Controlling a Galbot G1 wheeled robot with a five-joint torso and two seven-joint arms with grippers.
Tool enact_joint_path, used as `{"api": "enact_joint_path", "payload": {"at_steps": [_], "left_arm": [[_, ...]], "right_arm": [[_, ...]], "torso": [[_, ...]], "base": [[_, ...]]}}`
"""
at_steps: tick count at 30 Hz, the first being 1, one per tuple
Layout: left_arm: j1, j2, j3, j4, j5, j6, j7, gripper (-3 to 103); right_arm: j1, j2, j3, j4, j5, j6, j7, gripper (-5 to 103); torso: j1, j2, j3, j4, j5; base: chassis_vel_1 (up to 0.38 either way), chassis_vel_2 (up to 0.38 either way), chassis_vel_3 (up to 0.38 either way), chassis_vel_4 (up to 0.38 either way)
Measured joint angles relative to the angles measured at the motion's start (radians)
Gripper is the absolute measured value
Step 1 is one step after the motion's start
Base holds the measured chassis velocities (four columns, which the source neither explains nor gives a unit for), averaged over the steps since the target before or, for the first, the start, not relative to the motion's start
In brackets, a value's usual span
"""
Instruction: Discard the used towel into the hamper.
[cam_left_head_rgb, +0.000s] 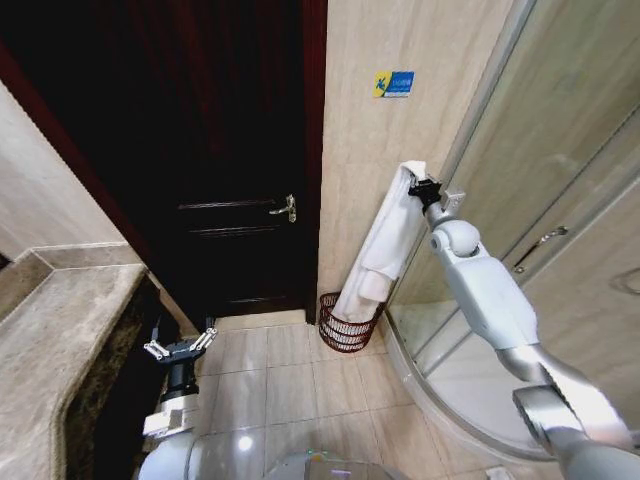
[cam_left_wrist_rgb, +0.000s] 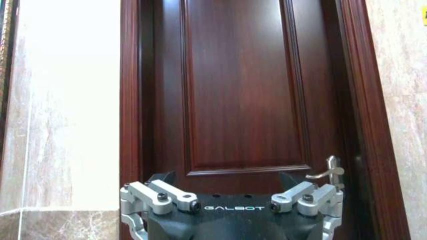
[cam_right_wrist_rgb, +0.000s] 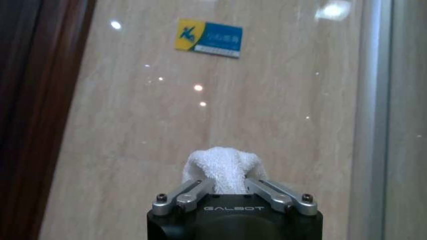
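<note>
A long white towel (cam_left_head_rgb: 385, 245) hangs straight down against the beige tiled wall, held at its top end by my right gripper (cam_left_head_rgb: 420, 186), which is shut on it. The towel's lower end drapes into the hamper (cam_left_head_rgb: 349, 325), a small dark reddish-brown wire basket on the floor by the door frame. In the right wrist view the towel's bunched top (cam_right_wrist_rgb: 222, 167) pokes out between the closed fingers (cam_right_wrist_rgb: 185, 196). My left gripper (cam_left_head_rgb: 180, 345) hangs open low on the left, facing the dark door, with nothing in it.
A dark wooden door (cam_left_head_rgb: 200, 150) with a metal handle (cam_left_head_rgb: 285, 209) stands left of the hamper. A glass shower enclosure (cam_left_head_rgb: 560, 220) with a curved base fills the right. A marble counter (cam_left_head_rgb: 60, 330) runs along the left. Beige floor tiles lie in between.
</note>
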Motion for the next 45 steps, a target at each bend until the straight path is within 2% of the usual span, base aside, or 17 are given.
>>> {"api": "enact_joint_path", "payload": {"at_steps": [10, 12, 21, 25, 28, 39, 45], "left_arm": [[0.018, 0.0, -0.003, 0.002, 0.01, -0.024, 0.002, 100], [0.023, 0.0, -0.006, 0.003, 0.007, -0.031, 0.002, 100], [0.027, 0.0, -0.01, 0.02, 0.002, -0.05, 0.0, 100], [0.027, 0.0, -0.008, 0.026, 0.001, -0.058, 0.0, 100], [0.03, 0.0, -0.006, 0.027, 0.002, -0.063, 0.0, 100], [0.058, 0.0, -0.002, 0.031, 0.003, -0.095, 0.006, 100], [0.064, 0.0, 0.006, 0.042, 0.009, -0.111, 0.014, 100]], "right_arm": [[-0.074, 0.086, -0.013, -0.08, -0.057, 0.109, -0.001, 4], [-0.074, 0.095, -0.01, -0.129, -0.085, 0.154, -0.01, 4], [-0.109, 0.112, 0.029, -0.205, -0.108, 0.247, -0.02, 4], [-0.157, 0.129, 0.043, -0.242, -0.153, 0.279, -0.035, 4], [-0.187, 0.173, 0.076, -0.308, -0.21, 0.313, -0.044, 4], [-0.228, 0.276, 0.157, -0.457, -0.302, 0.365, -0.048, 4], [-0.249, 0.287, 0.152, -0.377, -0.291, 0.342, -0.031, 4]], "torso": [[0.0, 0.0, 0.0, 0.0003, 0.0002], [0.0, 0.0, 0.0, 0.0003, -0.0001], [0.0, 0.0, 0.0, 0.0002, -0.0004], [0.0, 0.0, 0.0, -0.0001, 0.0002], [0.0, 0.0, 0.0, 0.0, 0.0], [0.0, 0.0, 0.0, 0.0001, 0.0], [0.0, 0.0, 0.0, 0.0, 0.0001]], "base": [[0.0, 0.0, 0.0, 0.0], [0.0, 0.0, 0.0, 0.0], [0.0, 0.0, 0.0, 0.0], [0.0, 0.0, 0.0, 0.0], [0.0, 0.0, 0.0, 0.0], [0.0, 0.0, 0.0, 0.0], [0.0, 0.0, 0.0, 0.0]]}}
